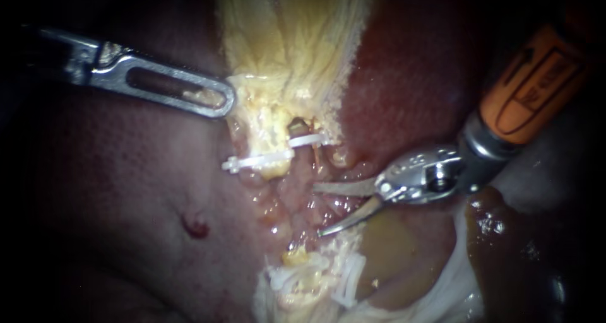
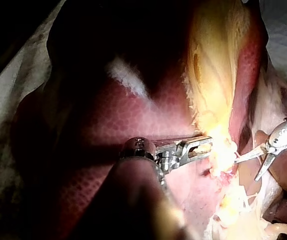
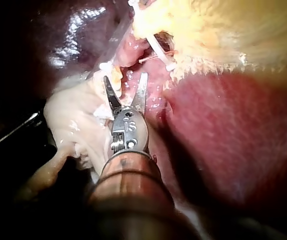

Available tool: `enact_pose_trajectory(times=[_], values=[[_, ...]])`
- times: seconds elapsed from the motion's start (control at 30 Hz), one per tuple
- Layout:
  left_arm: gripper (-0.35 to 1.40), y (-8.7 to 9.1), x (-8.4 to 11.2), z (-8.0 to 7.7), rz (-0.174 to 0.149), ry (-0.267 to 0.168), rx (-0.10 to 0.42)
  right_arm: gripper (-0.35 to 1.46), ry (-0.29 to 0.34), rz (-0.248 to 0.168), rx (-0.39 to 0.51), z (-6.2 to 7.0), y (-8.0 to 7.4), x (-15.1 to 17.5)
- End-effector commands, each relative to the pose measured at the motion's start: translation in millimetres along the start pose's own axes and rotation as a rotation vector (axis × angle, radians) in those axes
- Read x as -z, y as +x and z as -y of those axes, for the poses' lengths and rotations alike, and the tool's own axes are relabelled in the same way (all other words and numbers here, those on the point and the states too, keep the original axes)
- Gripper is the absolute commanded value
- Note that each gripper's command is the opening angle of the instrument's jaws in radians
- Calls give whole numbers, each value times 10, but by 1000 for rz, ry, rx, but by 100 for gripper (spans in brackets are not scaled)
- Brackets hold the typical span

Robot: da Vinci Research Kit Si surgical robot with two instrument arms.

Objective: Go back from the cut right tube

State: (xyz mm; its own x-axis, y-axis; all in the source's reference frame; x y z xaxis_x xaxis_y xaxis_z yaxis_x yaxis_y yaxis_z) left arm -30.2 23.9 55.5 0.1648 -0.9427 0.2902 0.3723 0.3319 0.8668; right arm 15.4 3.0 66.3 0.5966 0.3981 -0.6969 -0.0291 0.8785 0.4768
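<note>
Cut tube (image 1: pixel 297 129) lies apart from the right instrument's (image 1: pixel 319 209) spread blades; the endoscope and left wrist views show the left instrument (image 2: pixel 203 146) pinching yellow tissue (image 2: pixel 213 75).

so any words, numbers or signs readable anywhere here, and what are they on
Nothing can be quoted.
Orange sleeve on the right instrument: a boxed label with an arrow sign and lettering, too blurred to read.
Metal wrist of the right instrument: small engraved marks, too small to read.
Left instrument, white clip, liver: no text.
</note>
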Motion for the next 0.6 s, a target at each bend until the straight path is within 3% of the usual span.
enact_pose_trajectory(times=[0.03, 0.27, 0.6], values=[[-35, 0, -1, -1, 1, -1, 0, 143, -13, 5, 9, 0, 2, 9], [-35, 0, -1, -1, 1, -1, 0, 145, -107, 30, 56, -4, 16, 60], [-35, 4, -11, -2, 5, -7, -2, 145, -120, 46, 56, -6, 15, 74]])
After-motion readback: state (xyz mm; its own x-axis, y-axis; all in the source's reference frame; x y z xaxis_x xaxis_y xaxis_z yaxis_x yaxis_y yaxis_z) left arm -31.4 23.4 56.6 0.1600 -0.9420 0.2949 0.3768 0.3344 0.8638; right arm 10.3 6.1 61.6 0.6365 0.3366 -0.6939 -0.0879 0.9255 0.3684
